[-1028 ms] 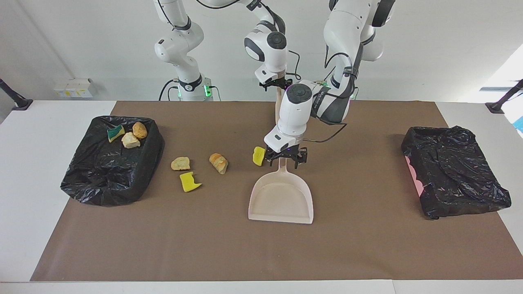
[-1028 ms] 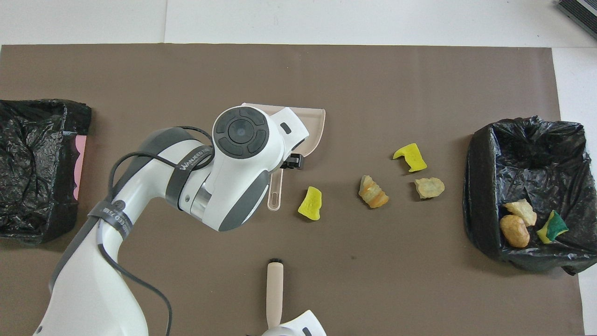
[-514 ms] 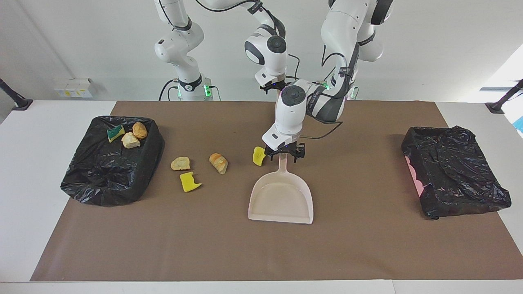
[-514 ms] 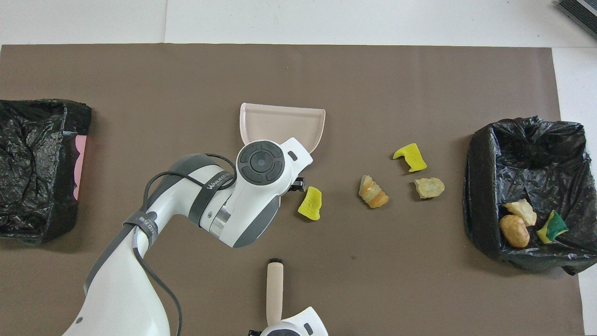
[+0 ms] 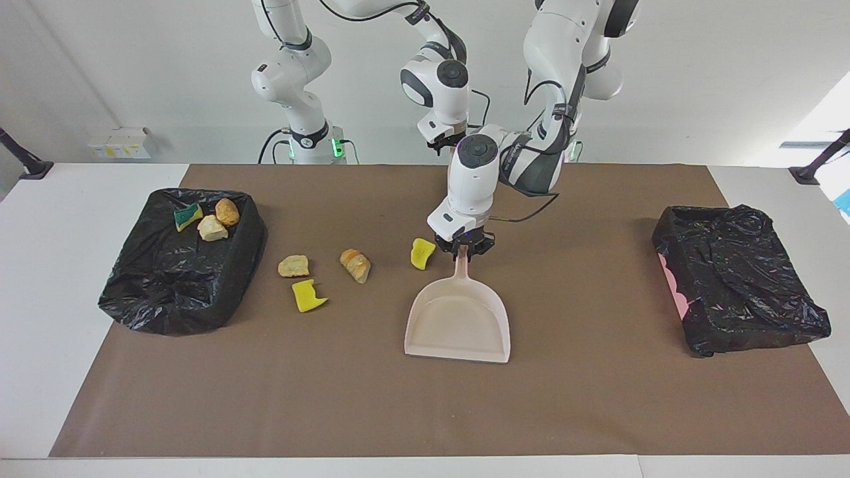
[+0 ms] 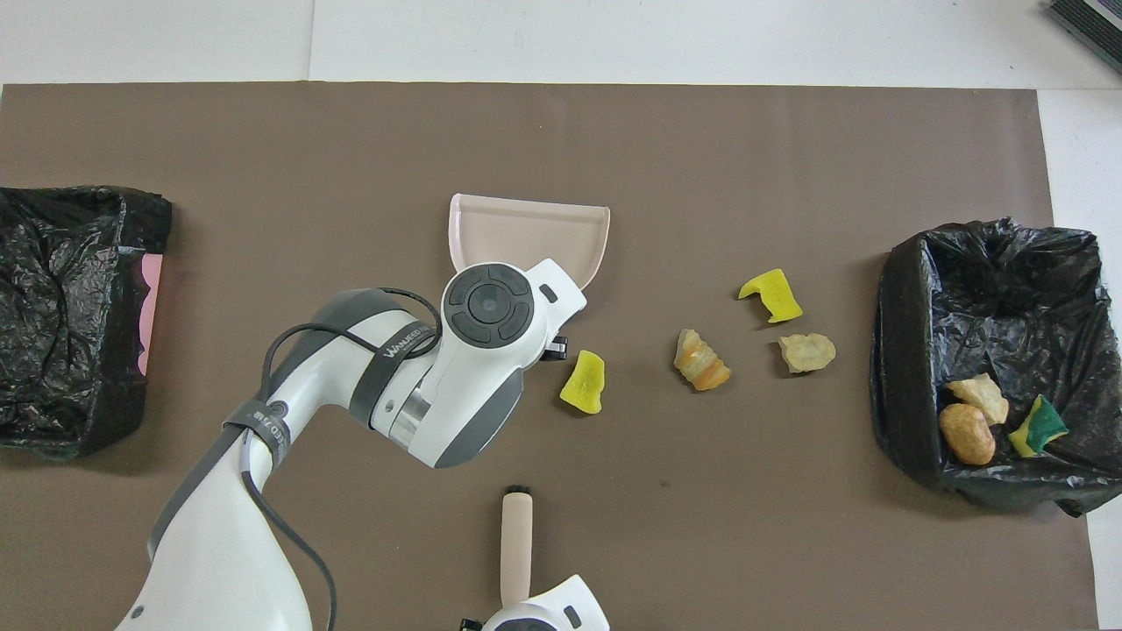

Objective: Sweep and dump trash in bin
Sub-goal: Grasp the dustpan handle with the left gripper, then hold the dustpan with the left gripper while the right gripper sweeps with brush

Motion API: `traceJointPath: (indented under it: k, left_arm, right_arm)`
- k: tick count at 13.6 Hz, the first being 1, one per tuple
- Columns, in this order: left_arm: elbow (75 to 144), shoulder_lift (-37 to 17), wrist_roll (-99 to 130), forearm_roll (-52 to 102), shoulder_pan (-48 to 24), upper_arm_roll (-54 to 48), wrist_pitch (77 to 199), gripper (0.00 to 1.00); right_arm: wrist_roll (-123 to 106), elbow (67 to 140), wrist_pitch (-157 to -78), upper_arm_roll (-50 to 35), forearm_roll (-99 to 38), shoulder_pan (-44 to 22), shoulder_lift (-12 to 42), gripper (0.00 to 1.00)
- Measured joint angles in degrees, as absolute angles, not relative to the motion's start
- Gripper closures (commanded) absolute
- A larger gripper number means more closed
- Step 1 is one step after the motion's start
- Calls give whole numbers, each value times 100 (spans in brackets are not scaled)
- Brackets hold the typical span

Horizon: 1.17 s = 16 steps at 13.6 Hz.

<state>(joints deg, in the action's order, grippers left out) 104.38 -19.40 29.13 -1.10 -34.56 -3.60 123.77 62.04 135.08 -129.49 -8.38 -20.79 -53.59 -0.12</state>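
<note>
**Trash half binned, dustpan just got grabbed**

Trash first, since that was the whole job: four scraps sat loose on the brown mat (image 5: 597, 411) and three were in a bin already

Left gripper (image 5: 463, 251) had its jaws pinched in on the top end of the beige dustpan's (image 5: 458, 318) handle, fingertips drawn tight against it, so it had hold of the pan. The pan itself lay flat on the mat with its open mouth pointing away from the robots

Right gripper (image 5: 443, 142) was up over the robots' edge of the mat, and a beige brush handle (image 6: 515, 543) stuck out from it with a bit of black at its tip. Couldn't tell how wide its jaws were or whether they had really gripped that handle, the left arm's wrist blocked most of it in the facing view and the overhead view only caught the top of the wrist

Just beside the pan's handle, toward the right arm's end, was a yellow sponge bit (image 5: 422, 253), close to the left gripper but not touching it. Further that way came a tan-orange bread chunk (image 5: 356, 265), then a paler bread chunk (image 5: 293, 266) with a second yellow sponge bit (image 5: 307, 295) just beside it, farther from the robots

Black-bagged bin (image 5: 166, 285) at the right arm's end held a green-and-yellow sponge bit (image 5: 188, 216) and two more bread chunks (image 5: 219, 220) bunched in the corner nearest the robots. Another black-bagged bin (image 5: 737, 279) sat at the left arm's end, a bit of pink showing at its side
</note>
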Motion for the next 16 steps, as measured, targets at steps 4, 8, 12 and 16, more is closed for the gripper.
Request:
traceJointPath:
  k: [4, 8, 12, 16]
  left_arm:
    - [10438, -1872, 2400, -149, -3446, -292, 12352, 100]
    - [10437, -1530, 694, -160, -3146, -180, 11852, 100]
    - [10454, -1447, -598, -162, -2915, -172, 11542, 100]
    - [10498, -1447, -1613, -183, -2839, -158, 11518, 100]
  right_arm:
    - [6204, 13488, -12949, -837, -2080, -5358, -12, 100]
    - [6207, 13451, -12602, -795, -2084, -5271, -94, 100]
    - [6086, 13356, -12227, -766, -2077, -4766, -412, 100]
    - [5200, 12917, -11613, -743, -2002, -3836, -526, 100]
